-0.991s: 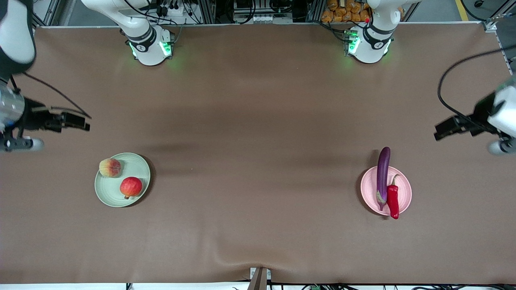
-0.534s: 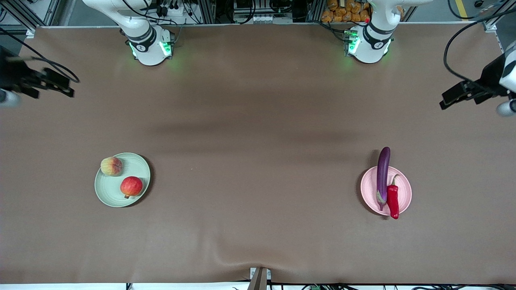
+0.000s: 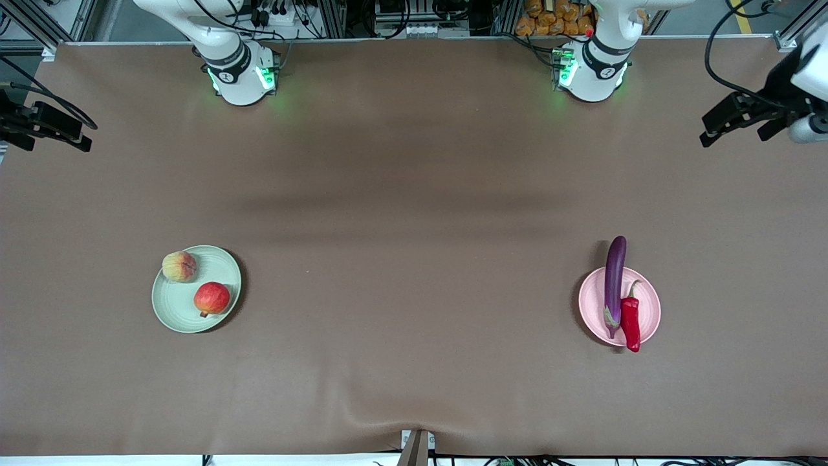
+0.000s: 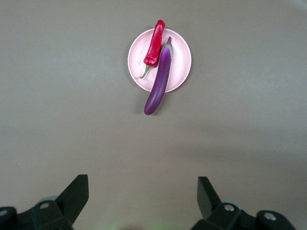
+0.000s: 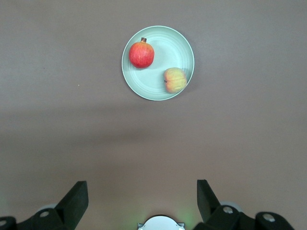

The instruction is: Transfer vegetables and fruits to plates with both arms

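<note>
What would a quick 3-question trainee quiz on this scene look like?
1. True or false: the eggplant lies wholly inside the pink plate.
2. Which plate holds both fruits? A) green B) pink
3. Fill in: the left tool and right tool are both ____.

Key
1. False; its end sticks out past the rim.
2. A, the green plate.
3. Open, holding nothing.

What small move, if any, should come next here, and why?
Probably none beyond parking both arms. The red fruit and the peach-like fruit lie on the green plate; the eggplant and chili pepper lie on the pink plate. The left gripper and right gripper are open and empty.
</note>
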`<state>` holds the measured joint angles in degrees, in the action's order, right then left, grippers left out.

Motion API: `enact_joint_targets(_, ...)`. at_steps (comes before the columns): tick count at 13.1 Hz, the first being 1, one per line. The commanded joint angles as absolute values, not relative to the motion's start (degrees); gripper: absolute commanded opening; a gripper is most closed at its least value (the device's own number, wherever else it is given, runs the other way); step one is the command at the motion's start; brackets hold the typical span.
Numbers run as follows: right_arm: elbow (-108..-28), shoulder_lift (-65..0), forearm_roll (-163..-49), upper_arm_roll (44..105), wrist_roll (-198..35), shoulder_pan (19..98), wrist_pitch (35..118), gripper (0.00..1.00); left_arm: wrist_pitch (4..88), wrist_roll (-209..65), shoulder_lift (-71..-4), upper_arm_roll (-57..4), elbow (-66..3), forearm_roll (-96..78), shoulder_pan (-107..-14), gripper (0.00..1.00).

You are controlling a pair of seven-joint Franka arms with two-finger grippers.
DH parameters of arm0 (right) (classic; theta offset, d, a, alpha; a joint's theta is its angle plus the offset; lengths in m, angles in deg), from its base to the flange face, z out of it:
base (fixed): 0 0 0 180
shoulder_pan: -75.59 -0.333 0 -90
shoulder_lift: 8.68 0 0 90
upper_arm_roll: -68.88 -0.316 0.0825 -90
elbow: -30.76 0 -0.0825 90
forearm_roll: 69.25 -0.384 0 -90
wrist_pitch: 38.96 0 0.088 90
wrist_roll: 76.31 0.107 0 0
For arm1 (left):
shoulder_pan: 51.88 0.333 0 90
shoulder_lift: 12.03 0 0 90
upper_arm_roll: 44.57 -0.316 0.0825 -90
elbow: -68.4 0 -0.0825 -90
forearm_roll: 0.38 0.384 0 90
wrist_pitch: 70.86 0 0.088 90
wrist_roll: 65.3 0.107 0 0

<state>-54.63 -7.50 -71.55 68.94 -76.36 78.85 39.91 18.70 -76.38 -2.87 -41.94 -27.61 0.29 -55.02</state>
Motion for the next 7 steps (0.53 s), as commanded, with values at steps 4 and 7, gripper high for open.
enact_joint_targets(4, -53.87, -7.71, -70.57, 67.91, -75.35, 79.72, 39.53, 1.00, 15.97, -75.94, -7.54, -37.46, -21.07, 1.82, -51.36, 1.00)
enact_joint_targets(7, -53.87, -7.80, -70.57, 67.91, -75.35, 79.46, 39.62, 1.00, 16.06, -76.02, -7.20, -37.80, -21.42, 1.64, -51.08, 1.00)
